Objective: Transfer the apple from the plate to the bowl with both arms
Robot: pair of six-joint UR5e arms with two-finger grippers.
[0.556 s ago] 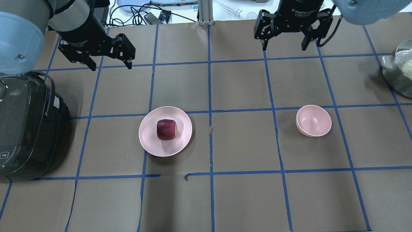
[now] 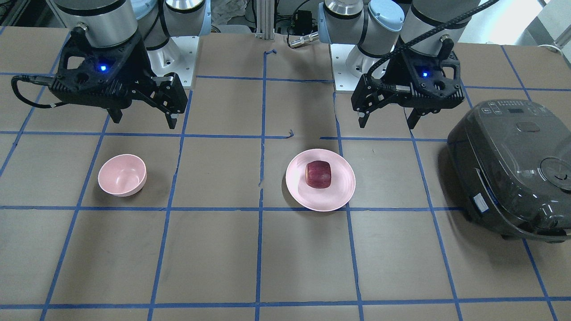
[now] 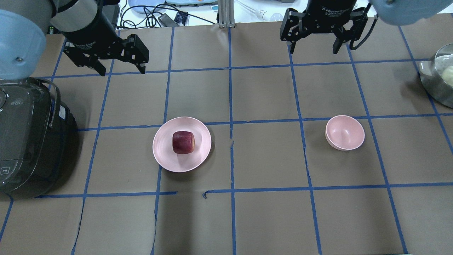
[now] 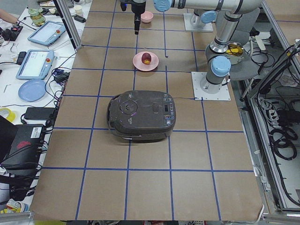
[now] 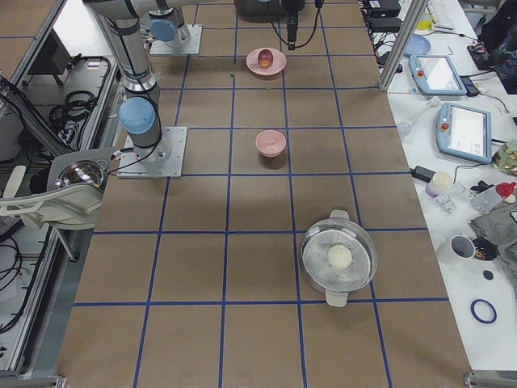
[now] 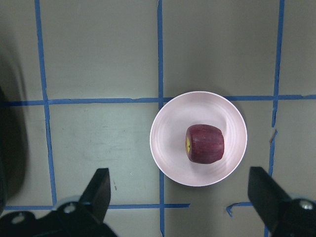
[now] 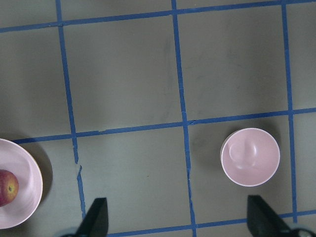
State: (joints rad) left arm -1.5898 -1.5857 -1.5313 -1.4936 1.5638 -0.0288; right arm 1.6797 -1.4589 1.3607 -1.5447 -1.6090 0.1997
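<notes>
The dark red apple (image 3: 183,142) lies in the middle of the pale pink plate (image 3: 164,152), left of the table's centre. The pink bowl (image 3: 345,132) stands empty to the right. My left gripper (image 3: 122,72) hangs open and empty above the table, beyond and left of the plate. Its wrist view looks straight down on the apple (image 6: 204,143) between its open fingers (image 6: 98,192). My right gripper (image 3: 313,52) hangs open and empty beyond the bowl. Its wrist view shows the bowl (image 7: 250,157) and the plate's edge (image 7: 29,197).
A dark rice cooker (image 3: 28,134) sits at the table's left end, near the left arm. A steel pot (image 3: 439,78) with a pale round thing inside stands at the right edge. Blue tape lines grid the brown table.
Both grippers have barely moved. The apple, plate and bowl have not moved.
</notes>
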